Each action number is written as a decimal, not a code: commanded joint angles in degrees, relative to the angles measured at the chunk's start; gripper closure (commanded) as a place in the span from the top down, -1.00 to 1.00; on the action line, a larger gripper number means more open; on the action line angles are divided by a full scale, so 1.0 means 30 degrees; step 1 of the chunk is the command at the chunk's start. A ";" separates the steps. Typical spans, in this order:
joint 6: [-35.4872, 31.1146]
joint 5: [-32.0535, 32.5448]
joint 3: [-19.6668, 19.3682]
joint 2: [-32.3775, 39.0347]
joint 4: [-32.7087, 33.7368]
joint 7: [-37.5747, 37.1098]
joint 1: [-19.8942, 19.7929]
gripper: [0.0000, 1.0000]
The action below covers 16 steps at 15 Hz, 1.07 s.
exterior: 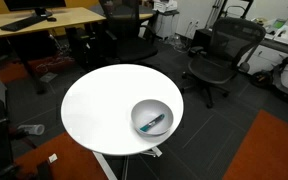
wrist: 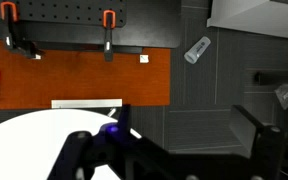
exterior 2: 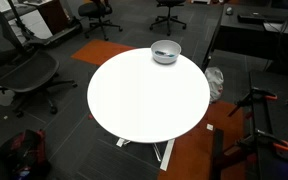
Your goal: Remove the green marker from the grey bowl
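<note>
the round white desk stands on a dark floor among black office chairs, with a patch of orange carpet beside it. the grey bowl sits upright on the desk, close to its rim and well away from the middle. in both exterior views it is the only thing on the white top. the green marker lies inside the bowl, a short dark stick slanted across the bottom, with one end raised toward the bowl's wall. it is much shorter than the bowl is wide. in the exterior view where the bowl sits at the desk's far edge, the marker is small but can still be made out.

in the wrist view the tool comes in from the bottom of the frame as a dark mass with a small blue light on it. it hangs above the desk's curved edge, which fills the lower left corner. past that edge lie orange carpet and a black rail carrying two orange clamps. a pale bottle-like object lies on the dark floor to the right. the tool's fingers merge into the dark shapes around them, but it is released, not clenched. nothing shows in its grasp.
</note>
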<state>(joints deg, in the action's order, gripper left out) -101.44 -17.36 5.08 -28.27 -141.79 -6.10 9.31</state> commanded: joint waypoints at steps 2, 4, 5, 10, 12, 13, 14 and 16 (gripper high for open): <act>0.0064 -0.0093 0.0241 -0.0005 0.0029 0.0101 -0.0284 1.00; 0.0064 -0.0093 0.0241 -0.0005 0.0029 0.0101 -0.0284 1.00; 0.0064 -0.0093 0.0241 -0.0005 0.0029 0.0101 -0.0284 1.00; -0.0328 0.0368 0.0137 0.0058 0.0262 0.0246 -0.0545 1.00; -0.0441 0.0696 -0.0080 0.0306 0.0571 0.0433 -0.0832 1.00; -0.0534 0.0910 -0.0206 0.0448 0.0733 0.0488 -0.1036 1.00; -0.0652 0.1195 -0.0339 0.0596 0.0915 0.0543 -0.1279 1.00; -0.1062 0.1663 -0.0675 0.0838 0.1275 0.0672 -0.1762 1.00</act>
<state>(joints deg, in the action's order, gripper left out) -103.16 -14.27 4.17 -27.78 -140.41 -5.69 6.20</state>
